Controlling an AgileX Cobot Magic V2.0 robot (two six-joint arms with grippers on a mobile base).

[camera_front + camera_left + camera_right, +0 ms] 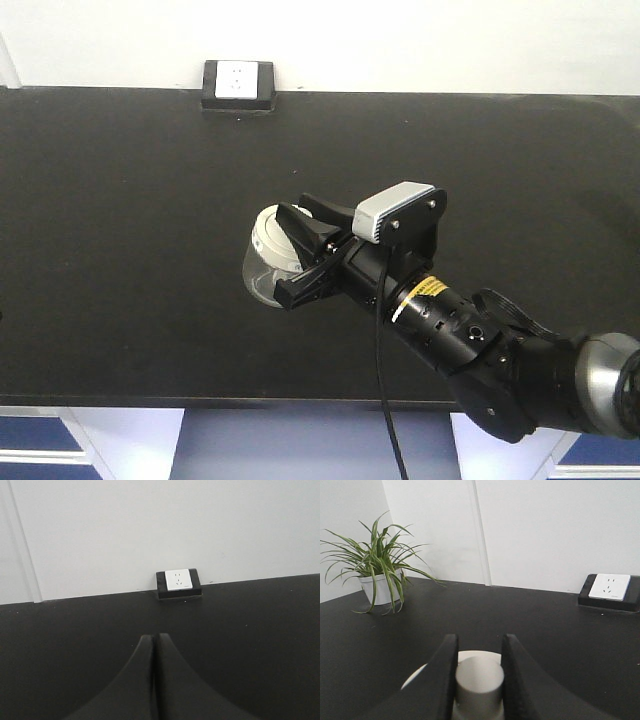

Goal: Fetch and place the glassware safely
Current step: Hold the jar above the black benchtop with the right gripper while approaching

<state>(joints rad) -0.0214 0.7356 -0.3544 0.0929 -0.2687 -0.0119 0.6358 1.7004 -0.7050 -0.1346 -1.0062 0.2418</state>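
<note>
Right gripper (286, 256) at the centre of the front-facing view, reaching in from the lower right of the frame. Its two black fingers (312, 284) are drawn in to a narrow gap and clamp the glass jar (258, 281) by the round knob (479, 681) at the centre of the cream-white lid (268, 236). In the right wrist view the knob fills the gap between the fingers, touching both inner faces, with the lid's pale rim showing to the lower left of the left-hand finger. The clear glass body hangs below and left of the fingertips in the front-facing view. Whether the jar's base touches the surface cannot be told.

Left gripper (154, 638), bottom centre of the left wrist view: the fingers are pressed together with only a hairline seam between them and nothing is in their grasp.

Surface: a matt black table (120, 200) spanning the frame. A white wall socket (237, 84) in a black housing sits at the table's far edge, top centre, against a plain white wall (545, 530). A potted plant (379, 565) with long green leaves in a white pot stands on the table at the left of the right wrist view. Blue and white cabinet fronts (40, 440) show beneath the near table edge.
</note>
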